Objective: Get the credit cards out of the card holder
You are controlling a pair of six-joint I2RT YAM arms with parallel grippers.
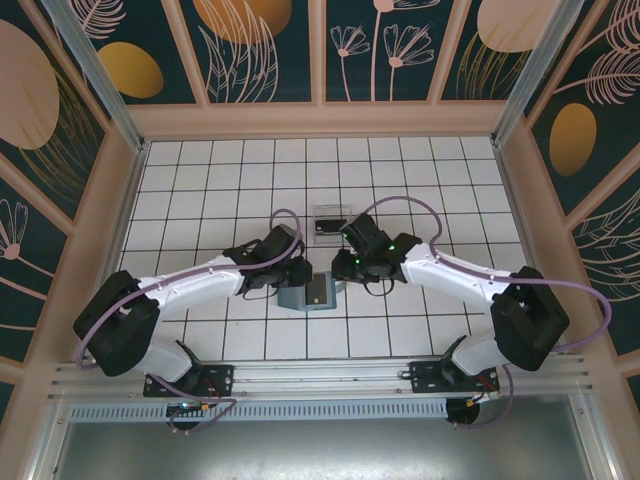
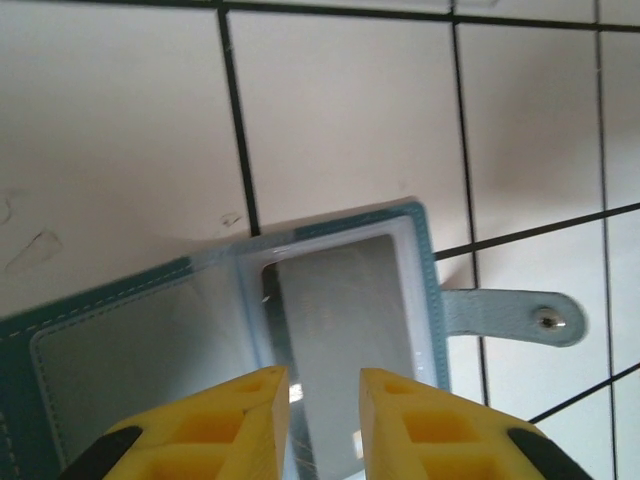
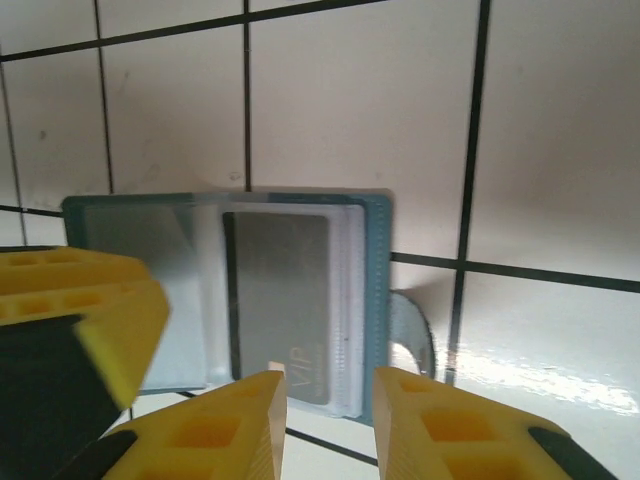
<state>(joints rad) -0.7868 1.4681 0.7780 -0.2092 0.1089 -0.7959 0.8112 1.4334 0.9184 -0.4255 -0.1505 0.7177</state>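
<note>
Lining up over open holder (image 1: pixel 298 298), flat on tiles (image 1: pixel 200 200) between my arms. Both slightly parted, gripping nothing: left gripper (image 2: pixel 322 392), right gripper (image 3: pixel 330 398). Grey card (image 3: pixel 280 290) sits in sleeve (image 3: pixel 350 300). Next, likely: left pins holder, right pinches card edge.

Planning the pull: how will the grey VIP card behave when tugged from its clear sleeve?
The grey card looks thin and flat, so probably stiff yet light. Its clear sleeve looks glossy, so it may slide easily. The card holder is small, so it might drag along.
</note>
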